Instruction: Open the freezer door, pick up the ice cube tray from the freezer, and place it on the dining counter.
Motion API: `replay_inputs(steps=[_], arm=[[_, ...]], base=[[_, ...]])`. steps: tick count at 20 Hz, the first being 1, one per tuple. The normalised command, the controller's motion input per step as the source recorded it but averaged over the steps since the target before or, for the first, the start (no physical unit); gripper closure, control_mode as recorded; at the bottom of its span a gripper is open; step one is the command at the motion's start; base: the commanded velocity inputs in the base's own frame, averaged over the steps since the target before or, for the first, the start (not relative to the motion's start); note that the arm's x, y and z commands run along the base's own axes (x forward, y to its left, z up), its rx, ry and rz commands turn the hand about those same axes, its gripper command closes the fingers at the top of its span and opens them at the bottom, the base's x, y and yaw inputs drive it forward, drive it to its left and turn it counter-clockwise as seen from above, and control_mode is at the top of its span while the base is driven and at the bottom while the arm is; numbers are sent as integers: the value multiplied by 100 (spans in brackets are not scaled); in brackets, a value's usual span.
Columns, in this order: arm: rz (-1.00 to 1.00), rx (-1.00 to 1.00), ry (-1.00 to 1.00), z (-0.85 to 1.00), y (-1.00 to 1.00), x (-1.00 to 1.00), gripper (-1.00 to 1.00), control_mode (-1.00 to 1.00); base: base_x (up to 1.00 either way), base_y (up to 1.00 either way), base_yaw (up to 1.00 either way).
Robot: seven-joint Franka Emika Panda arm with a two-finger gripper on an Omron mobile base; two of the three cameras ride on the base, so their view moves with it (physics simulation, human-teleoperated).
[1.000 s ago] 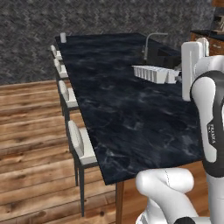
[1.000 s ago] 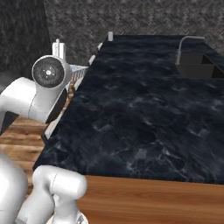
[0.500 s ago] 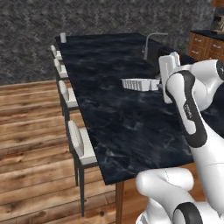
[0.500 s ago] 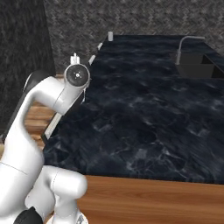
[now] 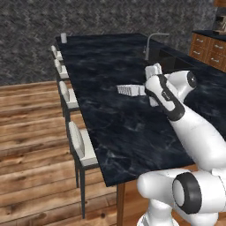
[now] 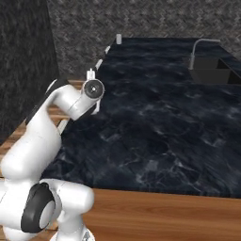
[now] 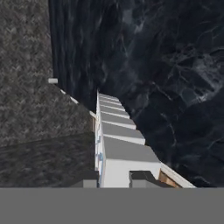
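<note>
- Ice cube tray (image 5: 131, 90): one, white, ribbed, gridded, held edge-on above the tabletop (image 5: 114, 114).
- Fingers (image 7: 141, 178): clamped on the tray's end.
- Stools (image 5: 81, 148): four, white.
- Faucet (image 5: 152, 42): one.

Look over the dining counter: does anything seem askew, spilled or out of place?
Only the ice cube tray: it juts sideways from the shut jaws, above the dining counter, not lying on it. Nothing looks spilled or damaged.

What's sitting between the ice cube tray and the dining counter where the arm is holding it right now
Nothing visible. The gripper is shut on the ice cube tray, held over a bare stretch of the dining counter. The faucet and sink stand farther back, off to the side.
</note>
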Motion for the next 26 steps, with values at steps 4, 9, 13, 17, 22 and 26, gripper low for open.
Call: replay_inputs(steps=[4, 9, 13, 17, 22, 26], arm=[[0, -2, 3, -77, 0, 91, 100, -100], [0, 0, 7, -61, 0, 62, 100, -100], [0, -1, 18, -38, 0, 33, 100, -100], [0, -4, 17, -39, -5, 4, 100, -100], [0, -4, 3, -60, -9, 0, 100, -100], [0, -7, -8, -74, 0, -10, 100, -100]], base=[[0, 0, 0], [0, 0, 0], [0, 0, 0], [0, 0, 0], [0, 0, 0], [0, 0, 0]])
